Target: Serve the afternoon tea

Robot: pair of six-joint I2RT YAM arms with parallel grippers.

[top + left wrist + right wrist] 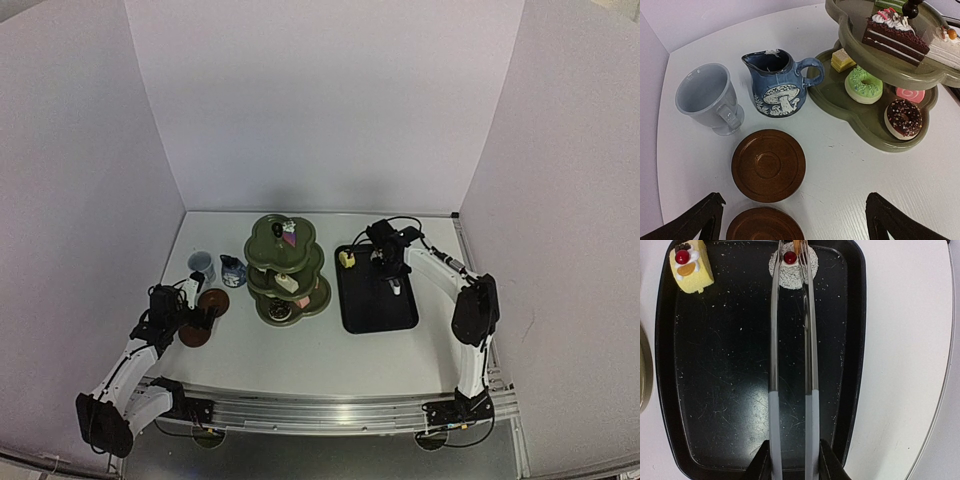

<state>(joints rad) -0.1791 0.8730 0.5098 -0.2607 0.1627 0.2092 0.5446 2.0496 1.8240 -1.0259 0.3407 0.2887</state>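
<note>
The dark green three-tier stand (287, 272) holds several pastries; it also shows in the left wrist view (867, 117). The pale blue cup (707, 97), the dark blue jug (780, 85) and two brown saucers (768, 165) (765, 226) stand left of it. My left gripper (790, 231) is open and empty, over the near saucer. My right gripper (792, 465) is shut on metal tongs (790, 340). Their tips lie over a round white pastry with a cherry (811, 262). I cannot tell whether they touch it. A yellow roll pastry (690, 266) lies at the tray's far left corner.
The black tray (715, 390) lies right of the stand (365, 310). White walls close the table at the back and on both sides. The table's right edge (940, 390) runs close beside the tray.
</note>
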